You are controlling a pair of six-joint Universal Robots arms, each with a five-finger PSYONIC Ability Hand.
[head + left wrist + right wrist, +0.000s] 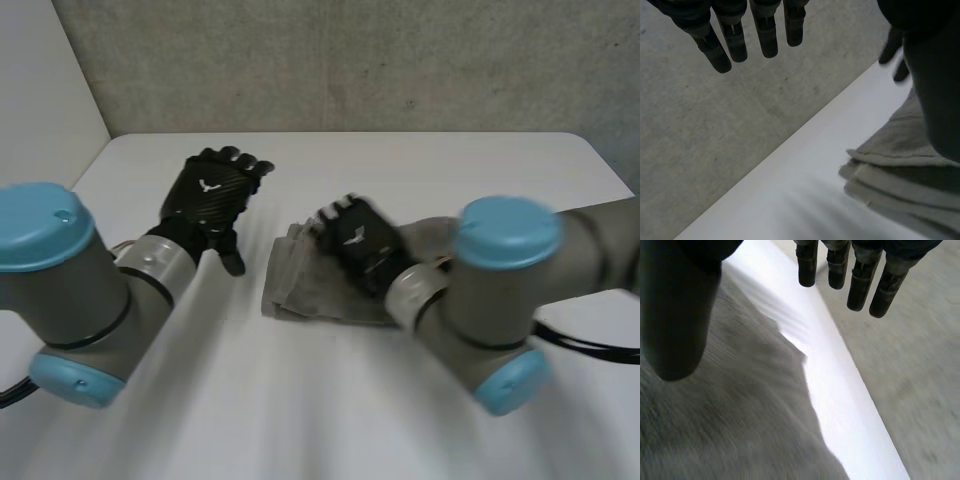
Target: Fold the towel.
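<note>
A grey towel [310, 290] lies folded in several layers at the middle of the white table [420, 170]. My right hand [355, 240] hovers over the towel's far part, open, with nothing held. In the right wrist view its fingers [860, 285] are straight and point past the towel [740, 415], which spreads under the palm. My left hand [212, 195] is to the left of the towel, apart from it, open and empty. In the left wrist view its fingers [735, 40] are straight, and the towel's stacked edges [890, 170] lie beside the palm.
A grey concrete wall [350, 60] rises behind the table's far edge. Both wrist views show the table edge [805, 160] with grey concrete [910, 365] beyond the fingertips. Bare tabletop [250, 400] lies in front of the towel.
</note>
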